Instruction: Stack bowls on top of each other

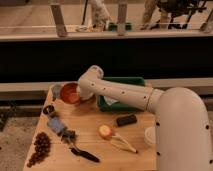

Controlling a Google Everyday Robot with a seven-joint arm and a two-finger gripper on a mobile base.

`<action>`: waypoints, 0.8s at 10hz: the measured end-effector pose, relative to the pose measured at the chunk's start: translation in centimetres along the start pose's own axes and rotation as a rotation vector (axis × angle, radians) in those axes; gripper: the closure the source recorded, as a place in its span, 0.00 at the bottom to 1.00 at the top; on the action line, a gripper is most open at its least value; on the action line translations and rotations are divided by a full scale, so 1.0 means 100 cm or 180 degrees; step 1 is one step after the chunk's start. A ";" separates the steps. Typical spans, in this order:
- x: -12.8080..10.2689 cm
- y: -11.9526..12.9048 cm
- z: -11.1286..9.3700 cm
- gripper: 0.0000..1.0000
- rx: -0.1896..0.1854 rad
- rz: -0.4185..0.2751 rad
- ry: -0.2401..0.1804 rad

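One orange-red bowl (68, 93) with a darker outside sits at the back left of the wooden table (95, 142). I cannot tell whether another bowl lies in or under it. My white arm reaches from the lower right across the table and bends down at its wrist. My gripper (81, 95) is at the bowl's right rim, mostly hidden behind the wrist. Whether it holds the bowl cannot be told.
A small grey-blue cup (56, 90) stands just left of the bowl. A green tray (131, 80) lies behind the arm. On the table are a black block (126, 120), an orange fruit (104, 131), a white cup (150, 135), dark grapes (40, 147) and a black-handled tool (84, 154).
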 end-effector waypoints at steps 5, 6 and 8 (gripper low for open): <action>0.008 0.010 0.001 0.78 -0.0046 0.0077 -0.0001; 0.011 0.010 0.001 0.78 -0.0047 0.0094 0.0006; 0.015 0.011 0.000 0.78 -0.0052 0.0092 0.0017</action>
